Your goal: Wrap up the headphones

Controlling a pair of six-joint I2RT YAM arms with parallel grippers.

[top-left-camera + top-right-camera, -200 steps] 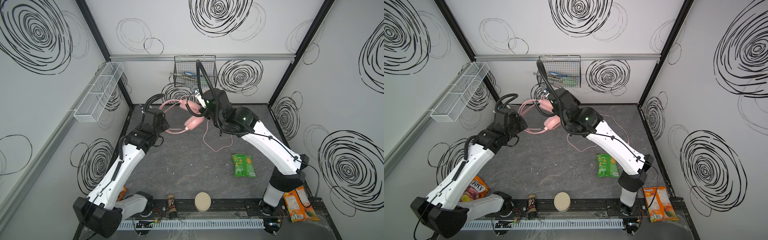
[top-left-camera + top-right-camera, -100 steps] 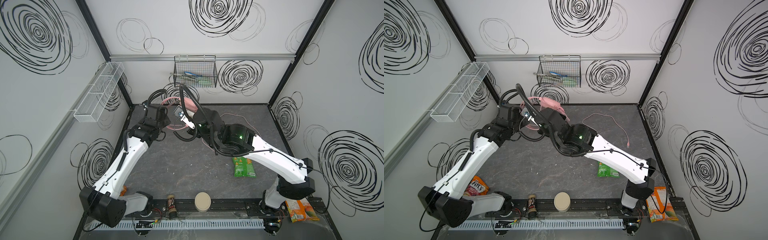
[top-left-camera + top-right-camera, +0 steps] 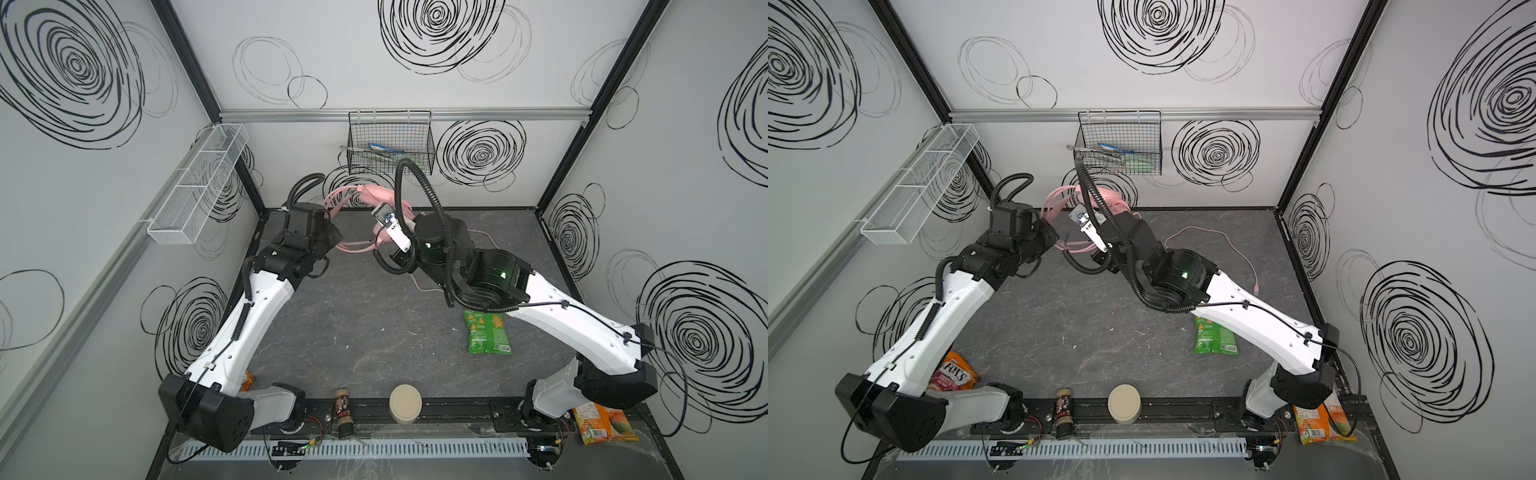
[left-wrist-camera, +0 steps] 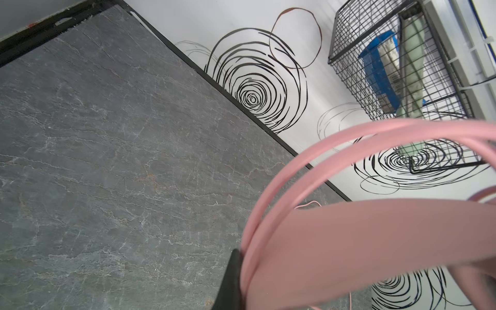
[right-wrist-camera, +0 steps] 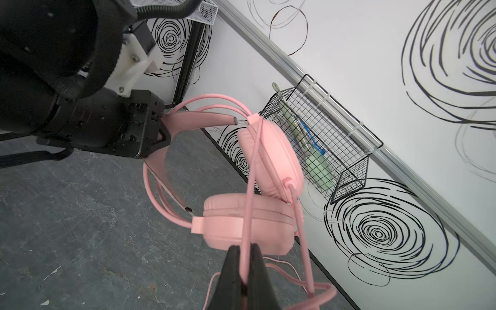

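Note:
The pale pink headphones (image 5: 247, 222) hang above the table near the back wall, earcups together. My left gripper (image 5: 161, 134) is shut on the headband (image 4: 349, 241); one black finger (image 4: 231, 276) shows beside the band, which hides the other. My right gripper (image 5: 244, 248) is shut on the thin pink cable (image 5: 251, 174), which runs taut from the jaws up across both earcups. More cable loops below the jaws and trails over the table (image 3: 1225, 237) to the right. In both top views the headphones (image 3: 376, 193) sit between the two wrists, half hidden by the right arm.
A black wire basket (image 3: 390, 145) hangs on the back wall just behind the headphones. A white mesh shelf (image 3: 199, 183) is on the left wall. A green snack bag (image 3: 486, 336) lies under the right arm. A beige lid (image 3: 405, 409), a small bottle (image 3: 344, 417) and snack packets (image 3: 602, 424) lie along the front.
My right gripper swung left with the cable, passing in front of the headphones, then came back right. The left arm nudged the headphones a little toward the back wall.

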